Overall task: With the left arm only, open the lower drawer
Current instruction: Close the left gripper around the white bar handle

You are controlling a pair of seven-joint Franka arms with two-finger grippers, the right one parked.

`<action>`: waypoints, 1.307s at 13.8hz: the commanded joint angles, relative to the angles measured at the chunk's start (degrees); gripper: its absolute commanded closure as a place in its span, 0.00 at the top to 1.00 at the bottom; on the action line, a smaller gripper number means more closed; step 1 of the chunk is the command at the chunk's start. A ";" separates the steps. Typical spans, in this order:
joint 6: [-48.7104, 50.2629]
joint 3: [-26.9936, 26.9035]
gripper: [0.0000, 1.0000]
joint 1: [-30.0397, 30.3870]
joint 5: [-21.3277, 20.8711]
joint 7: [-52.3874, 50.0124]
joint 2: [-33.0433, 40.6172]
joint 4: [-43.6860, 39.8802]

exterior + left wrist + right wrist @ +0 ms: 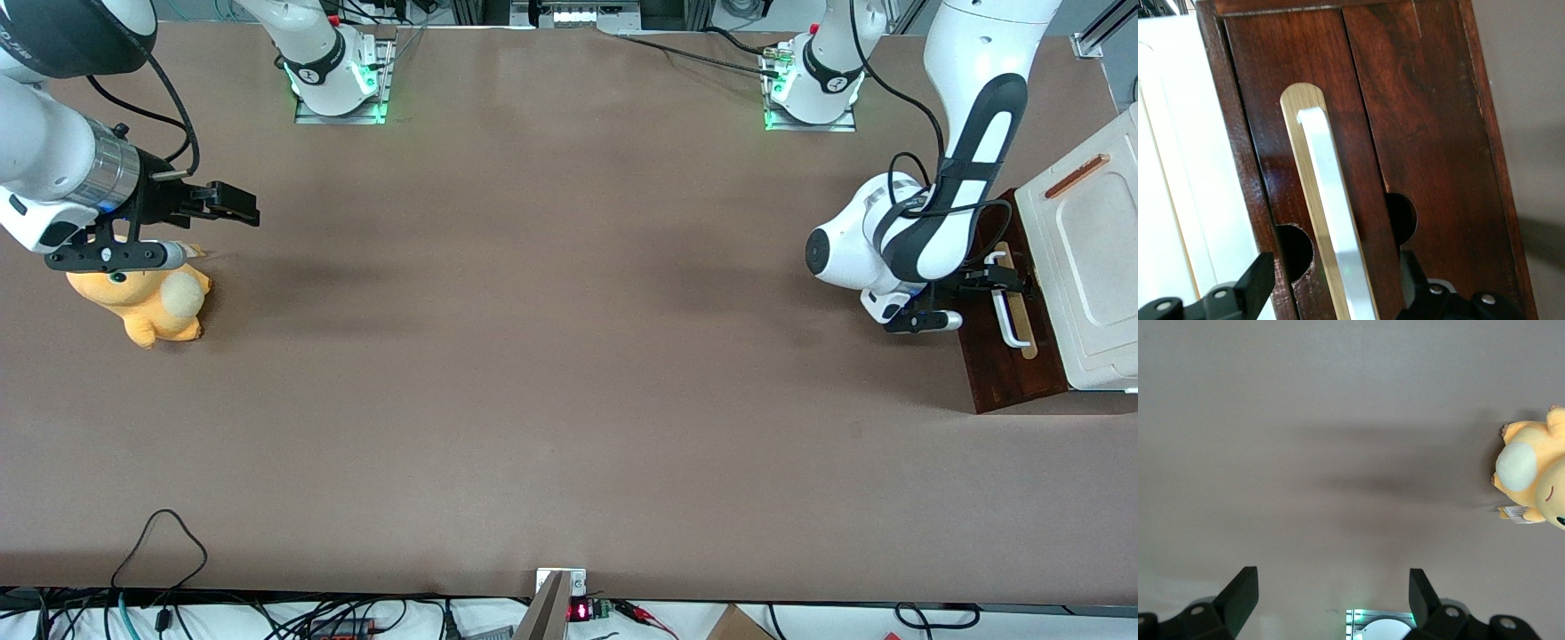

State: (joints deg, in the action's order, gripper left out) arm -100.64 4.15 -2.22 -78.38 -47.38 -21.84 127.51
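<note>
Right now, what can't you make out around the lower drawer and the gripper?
- Gripper: front view, the left arm covers most of it; contact with the white bar handle unclear.
- Lower drawer: wrist view, one end cut off by frame edge.
- Drawer inside: hidden, front shut.
- Cream-white cabinet: front view, cropped by edge.

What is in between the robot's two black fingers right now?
In the left wrist view, the white bar handle of the lower drawer runs between the open fingers of the left arm's gripper; neither finger visibly touches it.
</note>
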 commanded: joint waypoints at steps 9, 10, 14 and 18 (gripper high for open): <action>0.71 -1.16 0.63 0.11 -1.42 -2.90 -1.72 -0.33; 0.71 -1.07 0.63 0.02 -1.42 -2.90 -1.72 -0.42; 0.71 -1.07 0.42 0.02 -1.33 -2.99 -1.63 -0.68; 0.71 -1.07 0.24 -0.24 -1.33 -3.60 -1.63 -0.77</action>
State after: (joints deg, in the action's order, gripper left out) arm -100.58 3.04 -2.17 -78.39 -49.97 -23.22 127.24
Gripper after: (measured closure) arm 0.670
